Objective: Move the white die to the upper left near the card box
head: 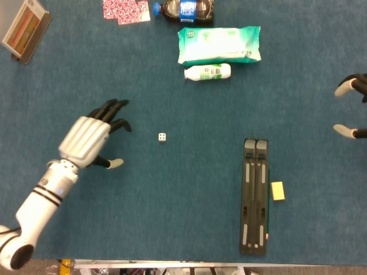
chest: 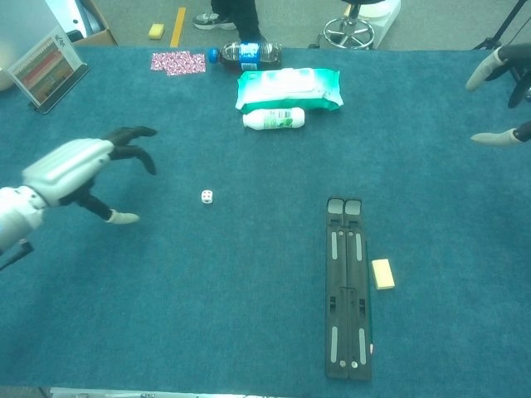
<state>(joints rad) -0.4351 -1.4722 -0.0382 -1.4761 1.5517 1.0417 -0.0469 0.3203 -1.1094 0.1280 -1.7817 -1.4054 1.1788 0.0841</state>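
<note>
Left hand (head: 92,139) spread wide, empty; white die (head: 162,137) just beyond fingertips: likely light, rigid, pinchable across opposite faces

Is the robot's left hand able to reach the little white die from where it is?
Probably yes. The left hand is open, fingers spread toward the white die, with only bare blue table between them. Nothing stands in the way.

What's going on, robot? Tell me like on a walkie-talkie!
Left hand open, beside white die, not touching. Right hand open at far edge. Path toward card box clear.
</note>
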